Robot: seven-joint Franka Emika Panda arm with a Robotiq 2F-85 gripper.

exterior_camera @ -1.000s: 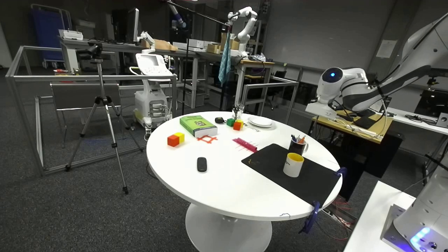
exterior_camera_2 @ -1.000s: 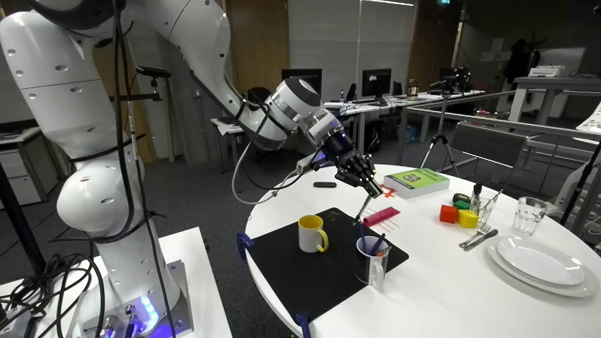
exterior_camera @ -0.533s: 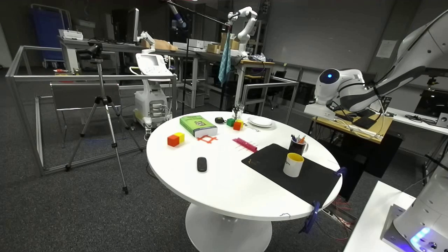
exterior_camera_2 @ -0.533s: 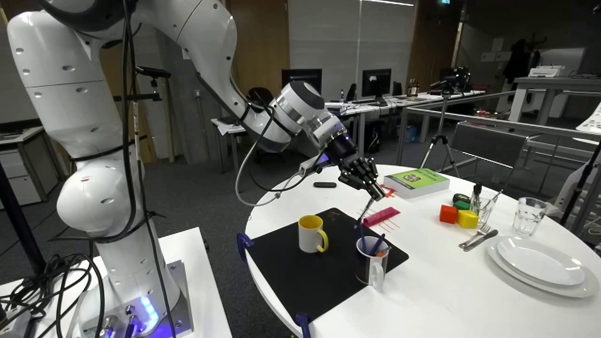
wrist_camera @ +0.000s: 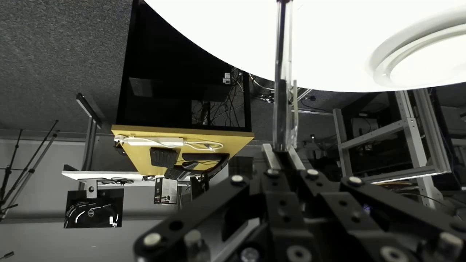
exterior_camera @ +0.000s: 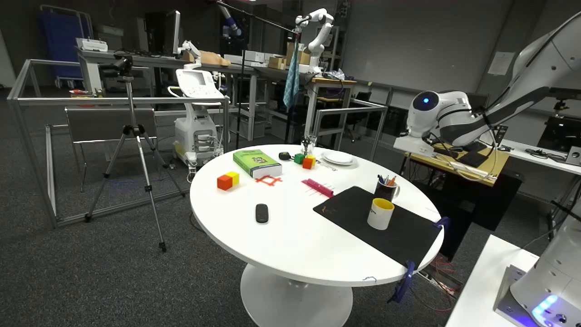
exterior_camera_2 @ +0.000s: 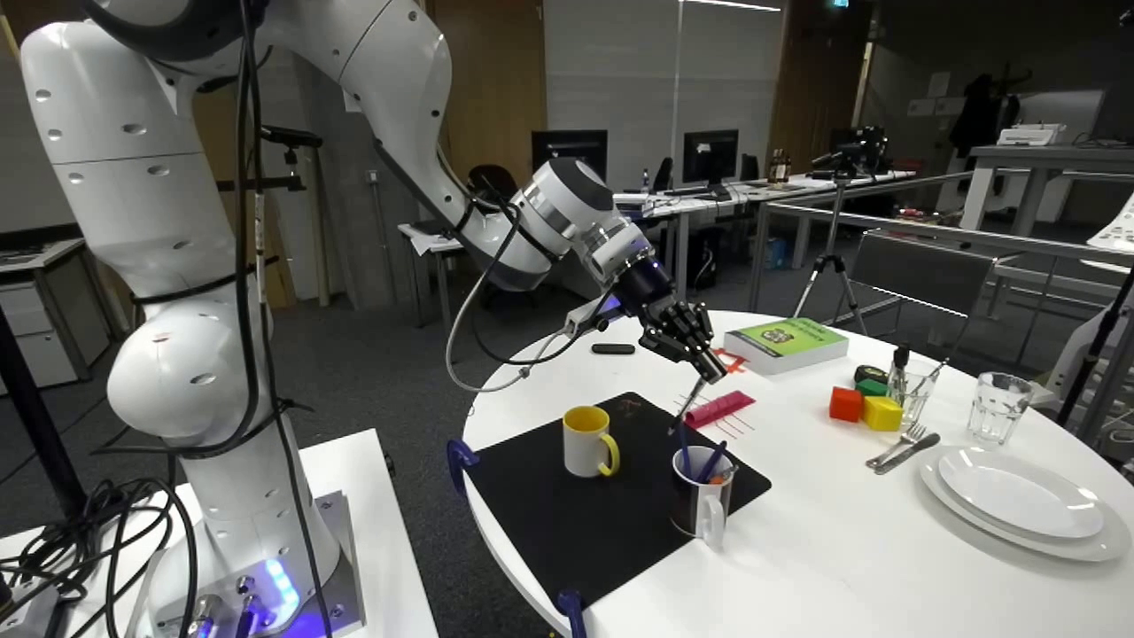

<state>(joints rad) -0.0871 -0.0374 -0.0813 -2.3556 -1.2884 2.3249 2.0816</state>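
The pen-like stick [wrist_camera: 283, 72] is already clamped in the claw [exterior_camera_2: 711, 369] above the surface [exterior_camera_2: 819, 549], with the pen mug [exterior_camera_2: 687, 505] at five o'clock from its tip in an exterior view; release is seemingly left.

Wrist view: rod [wrist_camera: 283, 72] ran off the top edge, far end cut off; pincer [wrist_camera: 284, 155] blurred toward its base; plates [wrist_camera: 433, 62] cut by the right edge. In an exterior view the arm's wrist [exterior_camera: 420, 117] hid the pincer. In an exterior view the mug [exterior_camera_2: 687, 509] hid the lower ends of the pens [exterior_camera_2: 711, 462].
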